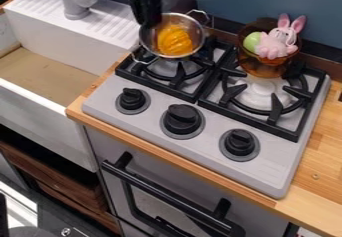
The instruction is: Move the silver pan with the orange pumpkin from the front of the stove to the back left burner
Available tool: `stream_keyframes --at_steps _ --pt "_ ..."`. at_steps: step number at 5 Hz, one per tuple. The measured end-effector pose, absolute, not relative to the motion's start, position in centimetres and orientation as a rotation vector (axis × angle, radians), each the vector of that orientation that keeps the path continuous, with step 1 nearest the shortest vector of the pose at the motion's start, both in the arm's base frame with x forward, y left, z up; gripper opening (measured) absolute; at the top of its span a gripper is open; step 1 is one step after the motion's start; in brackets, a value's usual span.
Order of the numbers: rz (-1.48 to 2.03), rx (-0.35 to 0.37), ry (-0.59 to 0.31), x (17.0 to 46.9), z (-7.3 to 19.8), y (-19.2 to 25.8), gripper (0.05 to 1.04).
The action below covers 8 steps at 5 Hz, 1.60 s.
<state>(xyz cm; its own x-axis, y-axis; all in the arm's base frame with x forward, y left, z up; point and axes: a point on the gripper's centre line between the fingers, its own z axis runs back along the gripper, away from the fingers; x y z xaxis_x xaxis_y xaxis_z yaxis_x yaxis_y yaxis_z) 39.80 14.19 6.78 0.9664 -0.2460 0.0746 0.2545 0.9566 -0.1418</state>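
Note:
My black gripper [150, 20] hangs down from the top edge, at the left rim of a small metal pot [198, 29]; whether it touches the rim I cannot tell. Inside the pot, which stands tilted on the left burner, lies an orange-yellow object [174, 40]. A transparent amber bowl [266, 70] is over the right burner, with a pink rabbit-eared toy [275, 45] and a green egg-like object [252, 41] in it. Beneath the bowl is a white round piece [264, 92].
The grey stove [146, 116] has black grates and three black knobs along its front. At the left are a white sink [45, 97] and a grey faucet [75, 0]. Wooden countertop [323, 156] lies to the right, with a blue wall [267, 0] behind.

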Motion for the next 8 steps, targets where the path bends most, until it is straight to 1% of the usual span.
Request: stream_keyframes --at_steps 1,2,3,4,5,6,7,8 --pt "-0.22 -0.141 -0.056 40.5 6.6 14.6 0.746" --pt "-0.211 -0.17 -0.095 41.4 7.6 14.5 0.975" --pt "-0.185 -0.184 -0.121 41.7 7.7 14.4 0.992" --pt "-0.138 -0.184 -0.164 41.7 8.0 14.4 0.992" --pt "-0.115 -0.178 -0.222 40.9 10.2 13.7 0.992" --pt "-0.103 -0.155 -0.249 36.8 10.8 11.8 0.992" --pt "-0.09 -0.147 -0.271 35.6 12.1 9.7 0.992" --pt "-0.092 -0.13 -0.249 35.7 11.8 7.4 0.992"
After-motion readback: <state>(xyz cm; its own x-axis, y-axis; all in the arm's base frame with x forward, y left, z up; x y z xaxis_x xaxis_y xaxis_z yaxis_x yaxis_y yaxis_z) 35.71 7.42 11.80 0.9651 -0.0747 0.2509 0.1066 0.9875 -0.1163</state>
